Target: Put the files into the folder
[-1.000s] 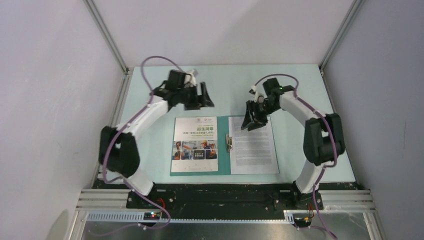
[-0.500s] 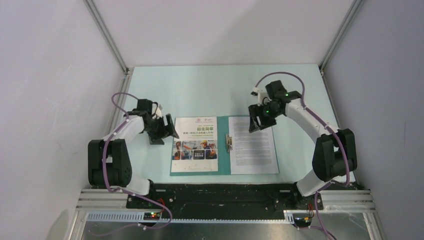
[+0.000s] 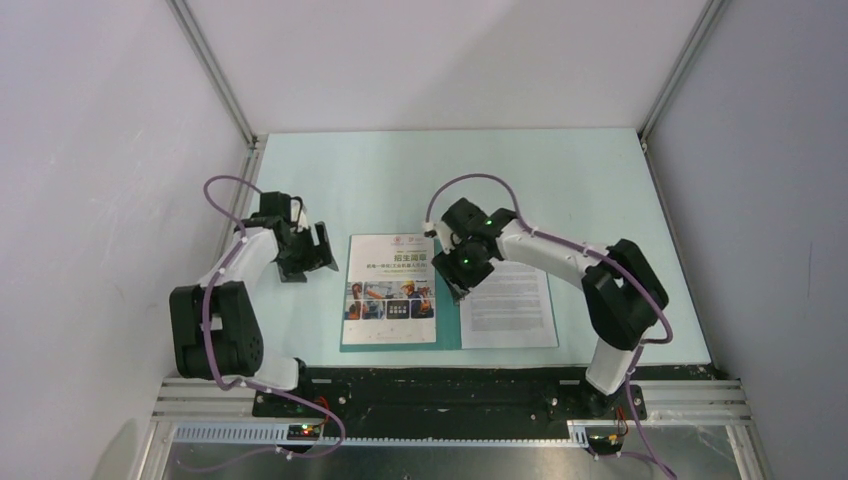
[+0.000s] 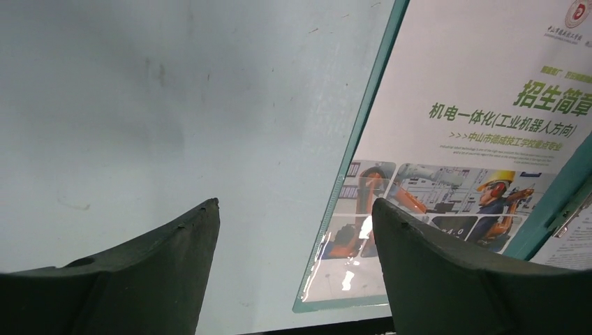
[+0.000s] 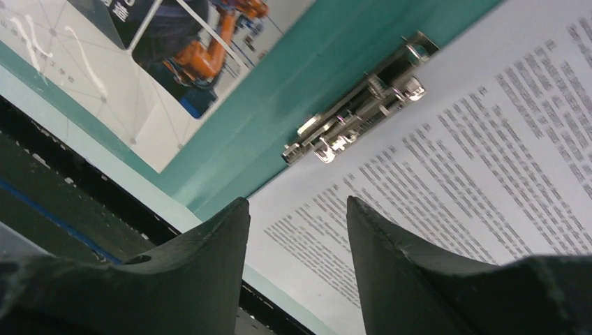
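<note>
The teal folder (image 3: 449, 325) lies open and flat near the table's front. The brochure page (image 3: 391, 288) with colour photos lies on its left half. The dense-text sheet (image 3: 512, 300) lies on its right half. A metal clip (image 5: 363, 112) sits on the spine between them. My left gripper (image 3: 325, 248) is open and empty, low over bare table just left of the folder's left edge (image 4: 363, 139), with the brochure (image 4: 482, 132) beside it. My right gripper (image 3: 457, 283) is open and empty above the spine. Its fingertips (image 5: 241, 206) hang over the text sheet (image 5: 489, 174) near the clip.
The pale green table (image 3: 500, 170) is enclosed by white walls, with metal frame posts (image 3: 215, 75) at the back corners. A black rail (image 3: 450, 385) carrying the arm bases runs along the front edge, close to the folder's near side.
My left arm swung from the back middle down to the folder's left side. My right gripper moved left from the text sheet's top to above the clip at the spine.
</note>
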### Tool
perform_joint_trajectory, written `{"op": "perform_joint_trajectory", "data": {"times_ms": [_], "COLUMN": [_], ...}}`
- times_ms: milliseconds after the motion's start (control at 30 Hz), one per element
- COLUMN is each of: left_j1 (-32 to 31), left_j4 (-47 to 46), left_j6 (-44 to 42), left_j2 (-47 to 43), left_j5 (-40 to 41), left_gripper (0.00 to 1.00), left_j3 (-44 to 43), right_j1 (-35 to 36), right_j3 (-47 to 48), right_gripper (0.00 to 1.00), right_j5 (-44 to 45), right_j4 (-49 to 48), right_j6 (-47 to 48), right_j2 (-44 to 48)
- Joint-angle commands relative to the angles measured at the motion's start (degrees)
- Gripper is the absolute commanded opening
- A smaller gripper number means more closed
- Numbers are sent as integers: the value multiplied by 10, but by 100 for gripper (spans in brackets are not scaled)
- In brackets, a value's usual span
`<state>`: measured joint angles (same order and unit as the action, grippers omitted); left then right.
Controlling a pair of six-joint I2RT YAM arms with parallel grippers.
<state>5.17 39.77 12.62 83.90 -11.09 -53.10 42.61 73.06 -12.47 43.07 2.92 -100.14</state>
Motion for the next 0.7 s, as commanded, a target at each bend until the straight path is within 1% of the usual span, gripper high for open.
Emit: {"op": "perform_joint_trajectory", "data": {"times_ms": [0,100,233,367,667], "left_j1": [3,3,3,4,4], "left_j4": [0,0,-4,-8,-8], "left_j6": [21,38,54,58,70], "left_j2": [-48,-74,-99,-115,-154], "left_j5": [36,36,31,30,20], "left_gripper": [84,84,85,85,85], "left_j3": [-3,3,11,22,52], "right_j1": [45,59,64,66,104], "right_j3": [51,74,96,90,77], "right_gripper": [56,50,48,46,42], "right_j5": [66,97,147,153,156], "right_j4": [5,12,28,36,27], "right_j6": [-41,-60,-68,-82,-101], "right_j2": [-34,-68,-102,-105,-111]}}
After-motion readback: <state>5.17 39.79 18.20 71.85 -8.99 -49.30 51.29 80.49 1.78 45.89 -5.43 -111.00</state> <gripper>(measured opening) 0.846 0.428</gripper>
